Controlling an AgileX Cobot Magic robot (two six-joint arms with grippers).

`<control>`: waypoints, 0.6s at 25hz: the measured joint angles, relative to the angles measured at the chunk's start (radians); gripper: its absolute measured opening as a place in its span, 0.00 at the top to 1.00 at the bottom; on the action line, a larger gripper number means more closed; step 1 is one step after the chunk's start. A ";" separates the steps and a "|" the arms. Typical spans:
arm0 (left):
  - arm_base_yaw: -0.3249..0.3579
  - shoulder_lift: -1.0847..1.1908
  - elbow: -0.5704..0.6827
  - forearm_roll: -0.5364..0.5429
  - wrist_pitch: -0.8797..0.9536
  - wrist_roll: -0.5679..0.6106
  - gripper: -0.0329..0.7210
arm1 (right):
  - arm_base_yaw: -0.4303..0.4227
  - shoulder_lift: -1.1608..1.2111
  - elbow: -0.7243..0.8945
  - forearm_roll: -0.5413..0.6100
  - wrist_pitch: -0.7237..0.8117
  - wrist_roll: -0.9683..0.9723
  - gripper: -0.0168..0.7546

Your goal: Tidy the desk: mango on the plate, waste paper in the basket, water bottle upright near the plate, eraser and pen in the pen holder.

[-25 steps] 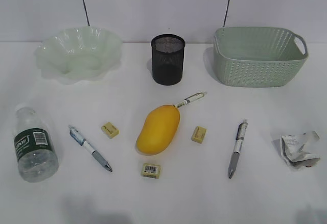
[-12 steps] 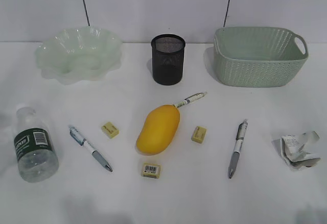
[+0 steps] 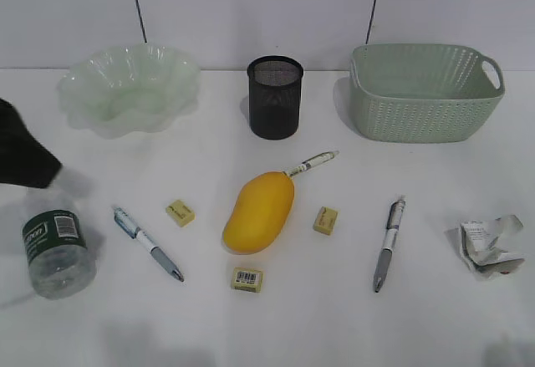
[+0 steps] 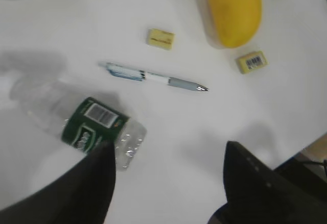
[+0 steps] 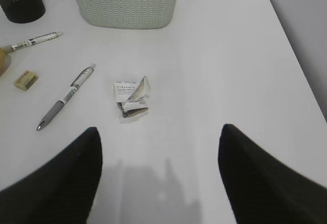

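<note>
The left claw [image 4: 166, 183] is seen wide open above the desk [image 3: 334, 333], and nothing is held between its fingers. The water bottle [image 4: 89, 124] is lying on its side just beyond the left finger, and a pen [image 4: 153, 77] is placed a little further ahead. The mango [image 4: 232, 9] is found far ahead, to the right. The right claw [image 5: 158, 175] is also spread wide and empty. The waste paper [image 5: 132, 99] is located ahead of it, and the basket [image 5: 125, 2] is further behind the paper.
</note>
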 joint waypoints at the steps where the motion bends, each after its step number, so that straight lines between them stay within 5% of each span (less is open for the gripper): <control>1: -0.015 0.017 -0.008 0.000 0.000 -0.005 0.28 | 0.000 0.000 0.000 0.000 0.000 0.000 0.25; 15: -0.192 0.207 -0.125 -0.001 0.007 -0.056 0.23 | 0.000 0.000 0.000 0.000 0.000 0.000 0.25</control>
